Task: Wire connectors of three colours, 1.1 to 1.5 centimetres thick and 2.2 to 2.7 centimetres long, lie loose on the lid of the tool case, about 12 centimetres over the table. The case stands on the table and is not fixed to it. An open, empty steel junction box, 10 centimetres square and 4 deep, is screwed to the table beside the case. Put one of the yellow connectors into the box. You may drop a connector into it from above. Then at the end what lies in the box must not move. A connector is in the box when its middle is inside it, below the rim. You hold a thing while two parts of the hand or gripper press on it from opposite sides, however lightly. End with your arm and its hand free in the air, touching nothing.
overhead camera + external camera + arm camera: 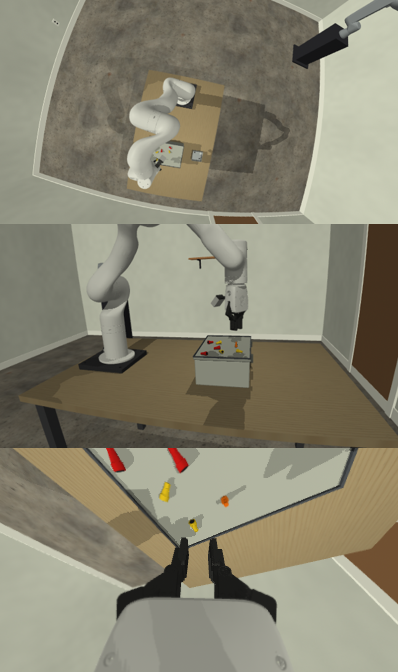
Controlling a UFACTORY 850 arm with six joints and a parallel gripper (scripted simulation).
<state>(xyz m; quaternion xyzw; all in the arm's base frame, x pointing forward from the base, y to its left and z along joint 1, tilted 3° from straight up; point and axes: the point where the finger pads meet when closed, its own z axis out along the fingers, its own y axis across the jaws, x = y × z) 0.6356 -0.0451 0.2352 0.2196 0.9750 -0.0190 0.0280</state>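
The grey tool case [222, 368] stands on the table, with loose connectors on its lid [224, 347]. Three yellow connectors lie there [219, 342] [221, 351] [239, 351], among red ones [217, 348] and an orange one [236, 344]. My gripper [235, 327] hangs a short way above the lid's right part, pointing down. Its fingers stand narrowly apart with nothing between them. In the wrist view the fingertips sit at the lid's edge, just below one yellow connector [193, 524]; another yellow connector [166, 492] lies farther in. The steel junction box [196, 156] sits beside the case, empty.
The arm's base plate [113, 360] is at the table's back left. In the exterior view the box is hidden behind the case. A small wall shelf [201, 258] hangs behind the arm.
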